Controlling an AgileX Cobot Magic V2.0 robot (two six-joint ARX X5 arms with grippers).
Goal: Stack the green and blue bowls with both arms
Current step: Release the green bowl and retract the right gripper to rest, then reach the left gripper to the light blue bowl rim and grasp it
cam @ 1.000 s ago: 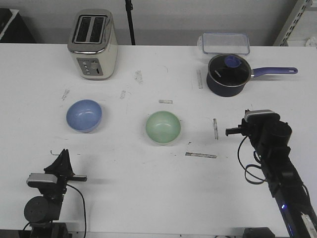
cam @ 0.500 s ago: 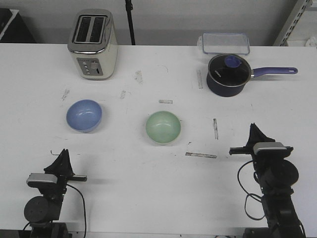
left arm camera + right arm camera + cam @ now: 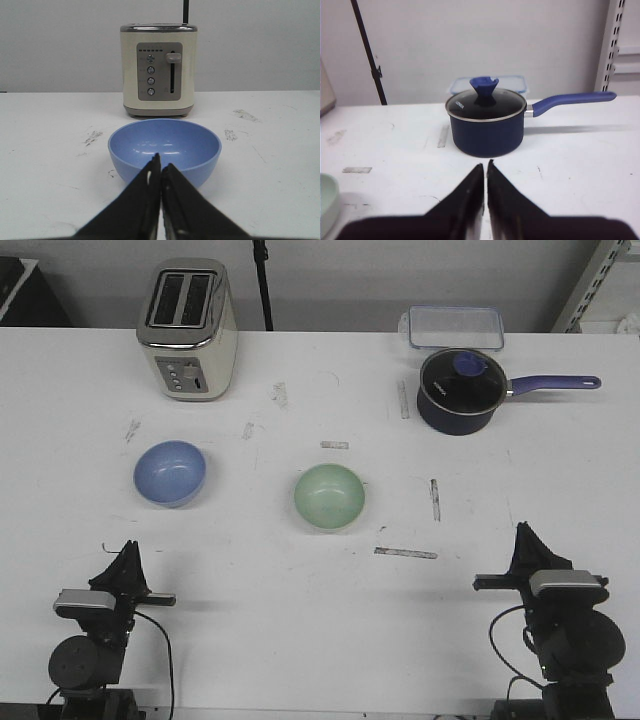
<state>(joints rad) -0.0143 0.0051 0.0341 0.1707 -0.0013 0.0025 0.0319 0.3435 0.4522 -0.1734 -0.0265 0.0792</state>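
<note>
Bowls sit apart on the table [image 3: 300, 640], nothing stacked yet. The blue bowl [image 3: 170, 472] lies on the left side, in front of the toaster [image 3: 188, 328]; the green bowl [image 3: 329, 497] rests near the middle, well clear of it. Down at the near edge, the left end effector [image 3: 127, 558] hangs low with its fingers pressed together, holding nothing, and the left wrist view puts the blue bowl squarely ahead of those closed tips. Over on the other side, the right end effector [image 3: 524, 540] is likewise closed and empty, and its wrist camera looks straight at the dark saucepan [image 3: 486, 125], with only a sliver of the green bowl at the edge of that view.

That is where the risk seems to lie. The right arm appears lined up on the saucepan rather than the green bowl, so a straight reach would likely go to the wrong object. Both end effectors need to part before any grasp; pushing forward closed would probably shove a glossy bowl across the table. A shallow pinch on a smooth rim could slip, and an off-centre drop may leave the stack tilted.
</note>
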